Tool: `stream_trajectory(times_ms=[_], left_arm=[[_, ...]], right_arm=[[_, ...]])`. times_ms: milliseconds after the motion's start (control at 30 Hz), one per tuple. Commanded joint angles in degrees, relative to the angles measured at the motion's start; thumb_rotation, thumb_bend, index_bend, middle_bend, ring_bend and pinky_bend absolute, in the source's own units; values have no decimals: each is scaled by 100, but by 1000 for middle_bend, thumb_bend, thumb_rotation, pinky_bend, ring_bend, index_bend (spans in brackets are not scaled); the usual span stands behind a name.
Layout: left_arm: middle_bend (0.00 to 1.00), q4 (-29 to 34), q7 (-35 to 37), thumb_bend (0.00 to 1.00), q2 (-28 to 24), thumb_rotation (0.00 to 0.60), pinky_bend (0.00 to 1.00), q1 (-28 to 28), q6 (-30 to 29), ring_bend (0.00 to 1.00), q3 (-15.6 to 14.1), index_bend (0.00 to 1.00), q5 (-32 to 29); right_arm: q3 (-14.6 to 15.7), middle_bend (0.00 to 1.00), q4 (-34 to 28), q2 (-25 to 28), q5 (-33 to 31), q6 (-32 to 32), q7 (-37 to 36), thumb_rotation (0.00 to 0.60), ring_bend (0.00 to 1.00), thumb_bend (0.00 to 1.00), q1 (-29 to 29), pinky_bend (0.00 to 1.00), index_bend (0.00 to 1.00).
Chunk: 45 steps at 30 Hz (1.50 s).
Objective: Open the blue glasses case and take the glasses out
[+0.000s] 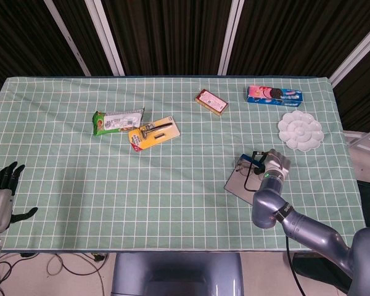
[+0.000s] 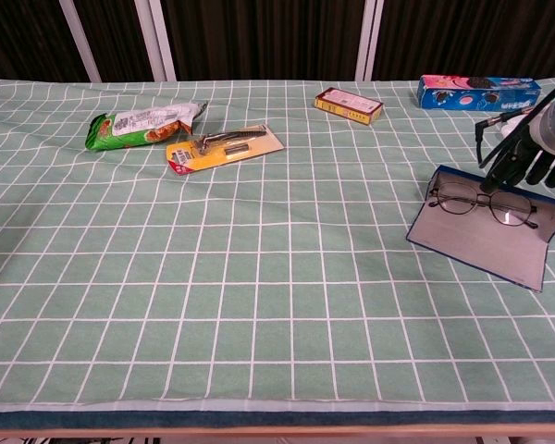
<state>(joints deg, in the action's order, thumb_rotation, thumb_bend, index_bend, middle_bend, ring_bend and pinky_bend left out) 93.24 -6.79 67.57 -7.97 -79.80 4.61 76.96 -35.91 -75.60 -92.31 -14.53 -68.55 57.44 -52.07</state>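
Observation:
The blue glasses case [image 2: 481,242] lies open and flat at the table's right side, its grey lining up. The glasses [image 2: 481,203] rest on its far half, lenses toward the centre of the table. My right hand [image 2: 529,148] hangs just above the case's back edge. Its dark fingers [image 2: 492,176] point down at the frame's bridge, and nothing is gripped. From the head view the right hand [image 1: 276,163] covers part of the case [image 1: 239,184]. My left hand [image 1: 0,197] sits at the table's near left edge, fingers spread and holding nothing.
A green snack packet [image 2: 139,125] and a yellow razor card [image 2: 224,148] lie at the far left. A small red and yellow box [image 2: 349,104] and a blue cookie box [image 2: 478,91] sit along the back. A white flower-shaped dish [image 1: 300,130] is behind the case.

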Motion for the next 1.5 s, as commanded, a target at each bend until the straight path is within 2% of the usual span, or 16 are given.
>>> stream_trajectory(times_ms=[33, 567, 1500], left_arm=[[0, 1, -1, 10, -1, 600, 0, -2, 4, 0, 1, 0, -4], [0, 4, -7, 9, -3, 600, 0, 0, 5, 0, 0, 0, -11], [0, 8, 18, 9, -9, 600, 0, 0, 7, 0, -2, 0, -5]], right_arm=[[-1, 913, 20, -10, -8, 5, 5, 600, 967, 472, -2, 1000, 449], [-15, 913, 83, -47, -20, 34, 17, 600, 968, 483, 4, 1000, 482], [-82, 913, -167, 62, -10, -31, 11, 600, 968, 502, 1, 1000, 500]])
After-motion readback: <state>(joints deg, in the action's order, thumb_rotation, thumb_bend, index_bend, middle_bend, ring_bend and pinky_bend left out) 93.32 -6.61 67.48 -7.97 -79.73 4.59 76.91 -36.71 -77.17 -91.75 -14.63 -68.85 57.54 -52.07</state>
